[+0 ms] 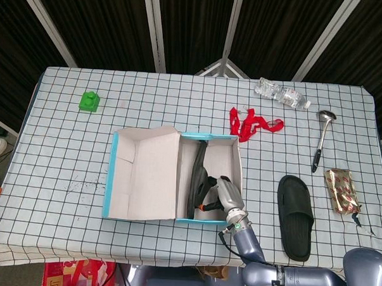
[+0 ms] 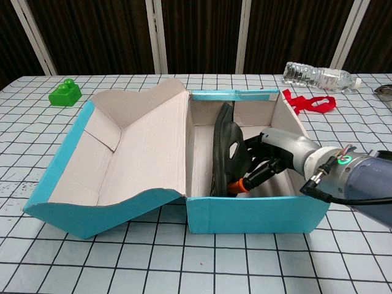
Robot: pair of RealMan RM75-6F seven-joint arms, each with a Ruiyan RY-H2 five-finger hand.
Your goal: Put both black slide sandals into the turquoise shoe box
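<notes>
Standing on its edge inside the turquoise shoe box (image 2: 254,214), the first black slide sandal (image 2: 227,153) is a little clear of the inner wall beside the raised lid (image 2: 138,144), and the right hand (image 2: 266,162) is reaching in over the near wall with its fingers (image 2: 248,182) curled against the strap side; whether they are pinching the sandal or only pressing it I cannot tell. The left hand is showing only a fingertip, at the left edge of the head view. The risk, I judge, is that the sandal is staying upright and crowding the box, or that the withdrawing fingers are snagging the strap and dragging it out. The second black slide sandal (image 1: 295,216) is lying on the worktop (image 1: 63,156), well apart to the right.
</notes>
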